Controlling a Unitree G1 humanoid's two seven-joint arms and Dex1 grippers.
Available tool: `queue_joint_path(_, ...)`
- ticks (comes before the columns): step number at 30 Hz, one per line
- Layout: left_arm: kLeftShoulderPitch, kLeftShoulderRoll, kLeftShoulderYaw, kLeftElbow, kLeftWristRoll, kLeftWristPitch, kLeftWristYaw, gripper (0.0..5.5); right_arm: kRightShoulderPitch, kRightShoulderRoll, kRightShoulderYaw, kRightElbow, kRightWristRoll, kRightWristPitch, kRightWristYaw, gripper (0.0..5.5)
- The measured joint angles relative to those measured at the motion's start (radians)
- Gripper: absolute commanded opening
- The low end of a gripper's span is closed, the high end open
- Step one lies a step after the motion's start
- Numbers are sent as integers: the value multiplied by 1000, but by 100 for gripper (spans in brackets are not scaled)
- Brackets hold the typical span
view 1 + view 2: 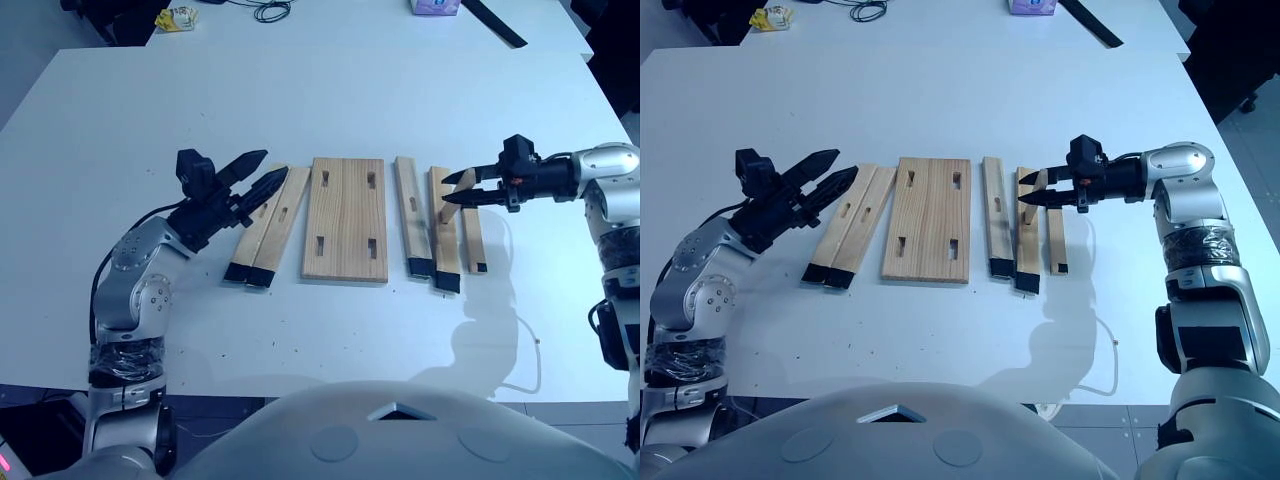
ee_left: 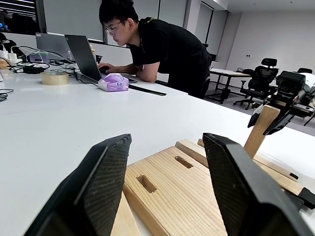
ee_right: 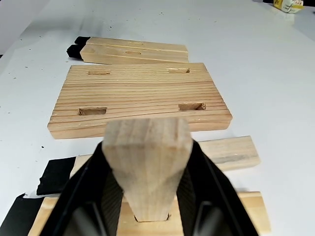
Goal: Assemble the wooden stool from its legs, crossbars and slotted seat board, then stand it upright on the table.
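Gripping a short crossbar (image 3: pixel 146 162), the right hand (image 1: pixel 447 189) was shown clenched; the left hand (image 1: pixel 274 164) was held released. The crossbar was judged light, stiff, best pinched across flat faces.

- We see a second white table (image 1: pixel 350 35) running across the top of the frame in the head views.
- At its upper left lies a small yellow and white object (image 1: pixel 176 17), with a looped black cable (image 1: pixel 270 10) to the right of it.
- A purple tissue pack (image 1: pixel 434 6) sits at the top edge, right of centre, with a slanting black strip (image 1: pixel 495 22) beside it.
- From the left wrist we make out an open laptop (image 2: pixel 82 54) behind the tissue pack, a roll of tape (image 2: pixel 54 77) nearby, and black office chairs (image 2: pixel 261 81) farther back.
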State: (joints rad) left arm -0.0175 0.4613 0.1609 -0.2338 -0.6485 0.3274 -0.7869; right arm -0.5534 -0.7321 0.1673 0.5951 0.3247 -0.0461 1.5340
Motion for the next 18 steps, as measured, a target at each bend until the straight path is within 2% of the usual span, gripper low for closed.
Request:
queue_joint_path(15, -13, 2, -2, 9, 0, 11, -8, 269, 6, 8, -8, -9, 0, 30, -29, 132)
queue_joint_path(16, -14, 2, -2, 11, 0, 11, -8, 269, 3, 10, -10, -1, 0, 27, -37, 168)
queue_joint_path(18, -18, 2, -1, 16, 0, 10, -8, 269, -3, 13, -5, 18, -37, 21, -54, 183)
